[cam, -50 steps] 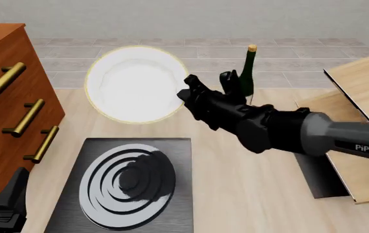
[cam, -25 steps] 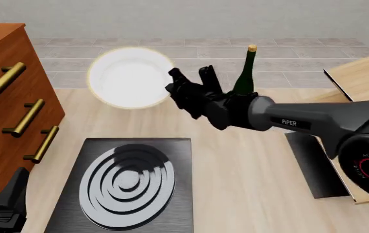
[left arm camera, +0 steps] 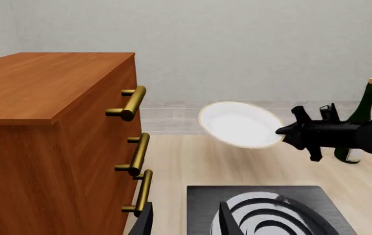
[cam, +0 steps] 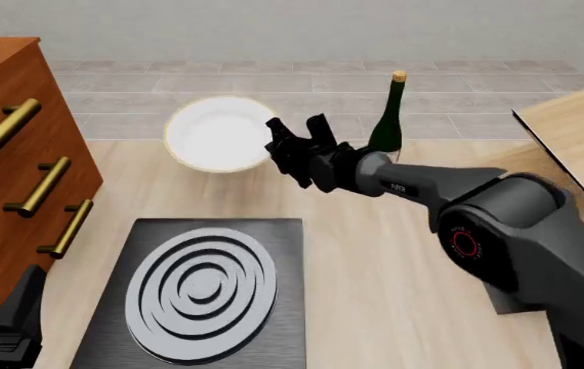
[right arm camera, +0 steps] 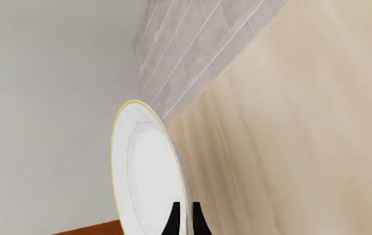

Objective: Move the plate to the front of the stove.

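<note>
The plate [cam: 217,134] hangs in the air past the far edge of the stove [cam: 202,290], tipped so its white face shows toward my side of the table, its gold rim clear of the tabletop. I hold it by its right edge with my right gripper [cam: 279,144]: in my right wrist view the two fingertips [right arm camera: 175,219] sit pressed onto the rim, one on each face of the plate [right arm camera: 148,182], pinching it. My right arm [cam: 446,194] stretches forward and to the left across the table to reach there.

The stove lies flat near my side of the table, its ringed silver burner [cam: 203,293] uncovered, well apart from the plate. From my left wrist the plate [left arm camera: 240,124] appears beyond the stove [left arm camera: 264,211], with the black right gripper [left arm camera: 290,129] at its edge.

A green wine bottle [cam: 386,115] stands upright just behind my right forearm. A wooden drawer cabinet [cam: 10,177] with brass handles [cam: 42,187] stands along the left side, next to the stove. A pale wooden board [cam: 575,138] lies at the far right.

My left gripper [left arm camera: 184,223] rests low at the cabinet's near corner, beside the stove; its jaws stand spread, with nothing between them.
</note>
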